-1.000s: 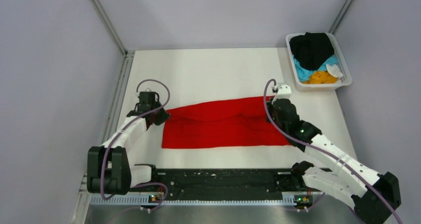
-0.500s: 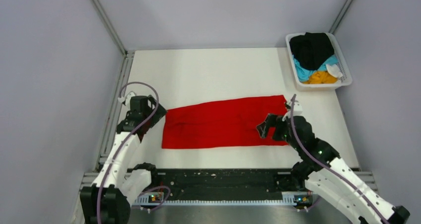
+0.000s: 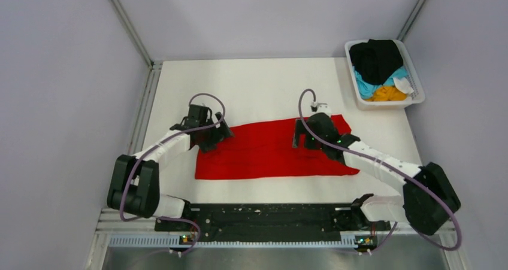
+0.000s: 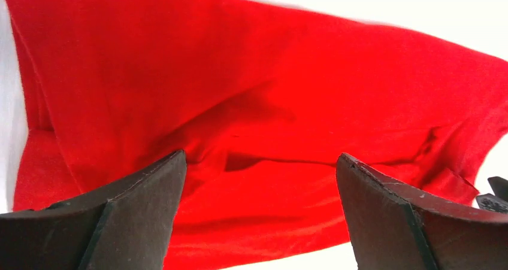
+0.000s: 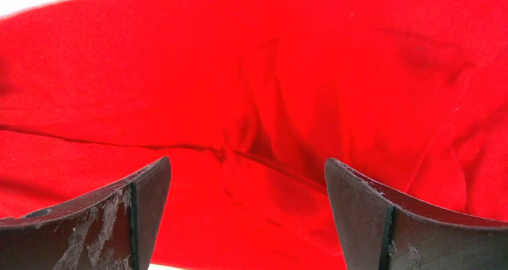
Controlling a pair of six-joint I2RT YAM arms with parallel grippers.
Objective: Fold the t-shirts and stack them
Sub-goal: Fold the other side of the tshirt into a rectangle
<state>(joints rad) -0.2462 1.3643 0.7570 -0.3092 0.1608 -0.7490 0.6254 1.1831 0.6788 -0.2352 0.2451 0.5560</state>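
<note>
Across the middle of the tabletop (image 3: 251,84) lies the red t-shirt (image 3: 269,159), spread as a long flat band from left to right. Its near edge is straight and its far edge slants upward toward the right side. Shallow creases run along its length, and both wrist views show a small pucker of red cloth (image 4: 269,90) (image 5: 239,72) below the fingers.

Over the shirt's far left corner hangs the left gripper (image 3: 220,135). Its fingers are spread wide and hold nothing: in the left wrist view the left gripper (image 4: 259,159) shows two dark pads apart, with bare cloth between them. That arm rises from its base at the near left corner, bends at the elbow, and sends its white forearm away and to the right, with the wrist tipped down toward the cloth.

Right of the middle, over the shirt's far edge, the right gripper (image 3: 299,139) is also released, and the right gripper (image 5: 247,160) shows only red fabric in its gap. Its arm starts at the near right corner and reaches low and long to the left across the shirt's right end.

At the far right corner stands a white basket (image 3: 419,93) holding a black shirt (image 3: 376,57), a light blue shirt (image 3: 362,81) and an orange-yellow shirt (image 3: 386,93) in a heap.
</note>
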